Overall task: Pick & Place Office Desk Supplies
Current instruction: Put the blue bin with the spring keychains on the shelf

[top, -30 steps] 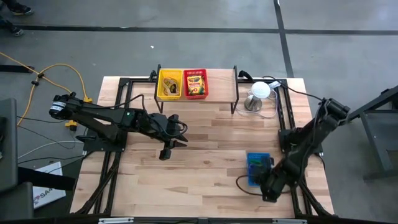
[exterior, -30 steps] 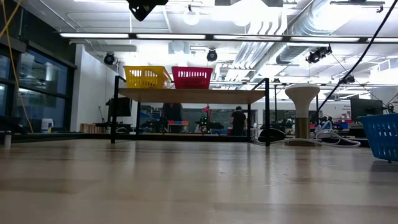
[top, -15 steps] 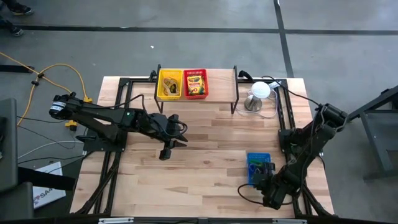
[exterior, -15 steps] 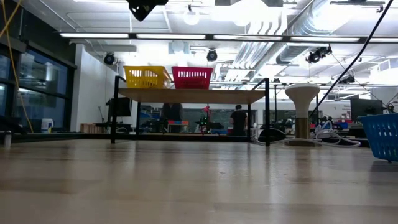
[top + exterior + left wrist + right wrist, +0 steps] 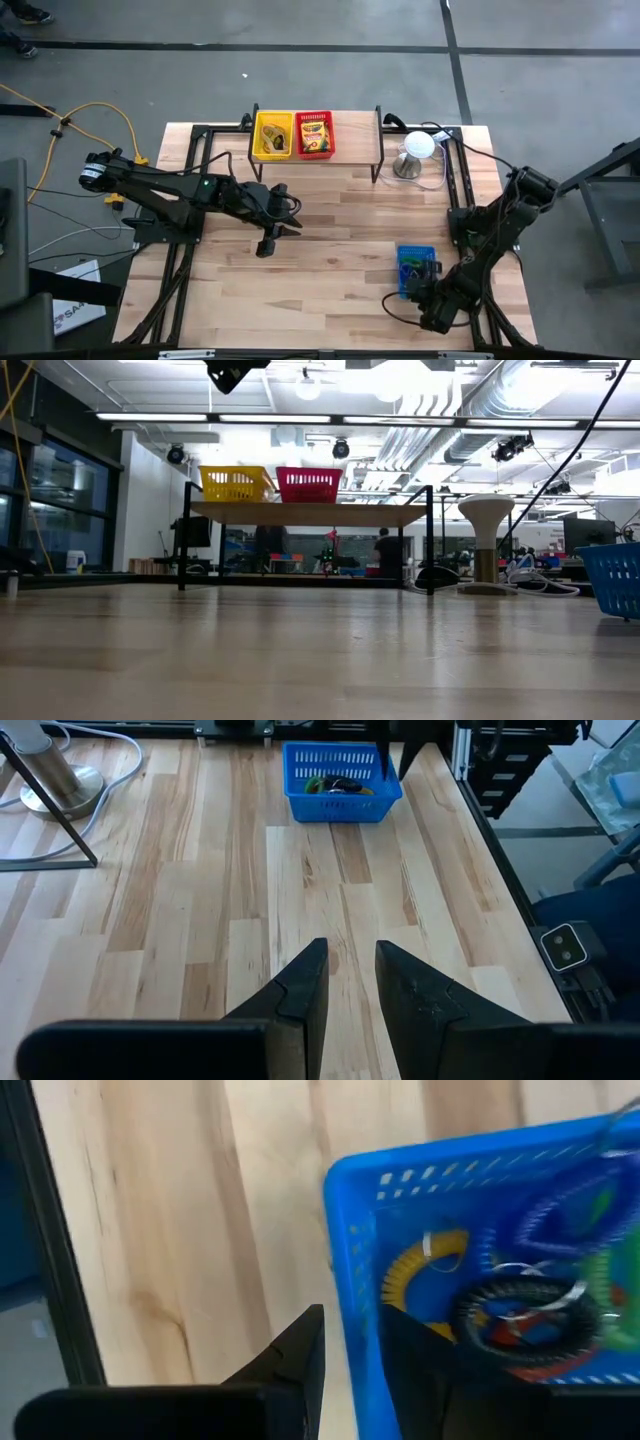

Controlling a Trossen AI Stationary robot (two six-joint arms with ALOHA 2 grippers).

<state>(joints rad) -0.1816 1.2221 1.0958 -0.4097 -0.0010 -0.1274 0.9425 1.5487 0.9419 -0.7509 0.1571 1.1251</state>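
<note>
1. High view: the yellow basket [image 5: 272,135] and red basket [image 5: 315,134], the latter holding a crayon box [image 5: 314,131], sit on a raised rack [image 5: 318,155] well ahead of the left gripper [image 5: 268,243], which hangs over bare wood mid-table. The right gripper [image 5: 428,300] sits low at the blue basket [image 5: 415,268].
2. Low view: both rack baskets show; neither gripper does.
3. Left wrist view: the fingers [image 5: 303,995] stand slightly apart, nothing between them; the blue basket lies far ahead.
4. Right wrist view: the fingers [image 5: 305,1345] straddle the blue basket's wall; whether they pinch it, I cannot tell. Coiled rings [image 5: 520,1315] lie just inside. They look light, springy and prone to tangle; pinching one loop's wire seems best.
</note>
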